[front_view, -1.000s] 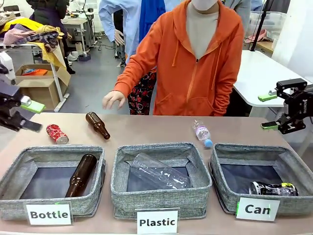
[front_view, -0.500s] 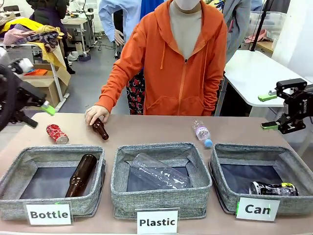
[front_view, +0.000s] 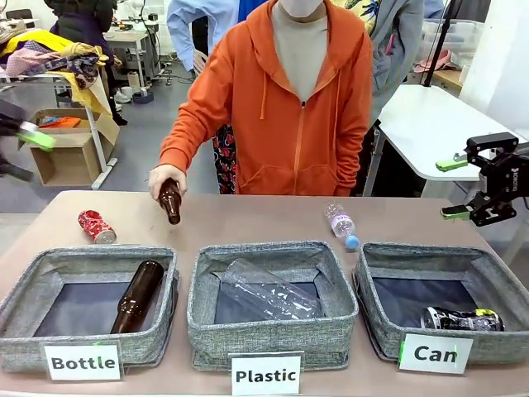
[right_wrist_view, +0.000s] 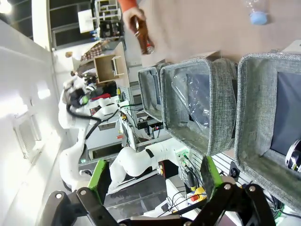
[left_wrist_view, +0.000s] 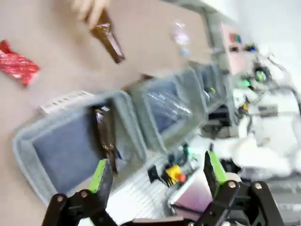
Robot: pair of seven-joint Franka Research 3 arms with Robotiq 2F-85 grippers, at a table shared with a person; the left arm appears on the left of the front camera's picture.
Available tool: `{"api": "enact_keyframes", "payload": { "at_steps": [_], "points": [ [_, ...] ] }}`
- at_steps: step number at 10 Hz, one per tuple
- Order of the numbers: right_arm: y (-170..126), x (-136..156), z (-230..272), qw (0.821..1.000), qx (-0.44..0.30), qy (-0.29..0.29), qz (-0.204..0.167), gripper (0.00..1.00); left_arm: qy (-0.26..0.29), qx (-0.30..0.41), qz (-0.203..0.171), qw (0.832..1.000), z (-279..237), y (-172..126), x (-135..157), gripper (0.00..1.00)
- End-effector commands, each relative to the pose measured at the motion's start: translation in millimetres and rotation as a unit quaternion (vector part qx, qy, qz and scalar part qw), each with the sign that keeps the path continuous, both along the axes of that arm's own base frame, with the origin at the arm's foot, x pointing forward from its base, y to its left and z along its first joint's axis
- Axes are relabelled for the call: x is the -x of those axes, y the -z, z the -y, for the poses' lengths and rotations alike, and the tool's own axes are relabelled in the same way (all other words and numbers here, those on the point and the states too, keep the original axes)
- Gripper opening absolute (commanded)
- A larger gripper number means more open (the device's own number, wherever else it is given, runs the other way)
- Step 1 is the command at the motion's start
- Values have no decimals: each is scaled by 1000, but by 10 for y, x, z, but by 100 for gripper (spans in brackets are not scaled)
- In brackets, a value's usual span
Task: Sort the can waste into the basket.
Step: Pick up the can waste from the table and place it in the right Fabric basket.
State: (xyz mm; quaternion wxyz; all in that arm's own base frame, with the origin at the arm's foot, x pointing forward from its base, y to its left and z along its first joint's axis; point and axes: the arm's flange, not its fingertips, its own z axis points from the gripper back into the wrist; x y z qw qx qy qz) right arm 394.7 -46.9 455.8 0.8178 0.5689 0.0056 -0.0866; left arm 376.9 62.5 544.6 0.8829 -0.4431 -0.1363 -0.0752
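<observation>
Nearest stand three square grey woven bins: the "Can" basket (front_view: 496,283) holds one black can with green-yellow print (front_view: 461,318), the "Plastic" bin (front_view: 273,331) one clear plastic bottle (front_view: 269,291), the "Bottle" bin (front_view: 25,289) one brown glass bottle (front_view: 138,295). Behind them on the bench (front_view: 248,219) lie one crushed red can (front_view: 97,226), beyond the "Bottle" bin, and a second, small clear bottle with a blue cap (front_view: 341,223), while a person's hand (front_view: 165,175) grips a second brown bottle (front_view: 170,203) neck-down. The robot's left hand (front_view: 23,155) and right hand (front_view: 454,188) hang off either end, fingers wide apart, empty
</observation>
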Motion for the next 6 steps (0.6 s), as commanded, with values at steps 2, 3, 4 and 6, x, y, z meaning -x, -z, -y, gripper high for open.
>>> {"api": "enact_keyframes", "payload": {
  "at_steps": [2,3,4,6],
  "points": [
    [-45,-11,30,1000,5,-6,-5,100,39,83,68,994,-448,-53,1100,100],
    [-45,-11,30,1000,5,-6,-5,100,19,78,51,995,-464,39,1084,100],
    [-45,-11,30,1000,5,-6,-5,100,3,69,33,997,-446,119,1016,100],
    [-45,-11,30,1000,5,-6,-5,100,12,83,15,996,-676,112,1032,100]
  ]
}}
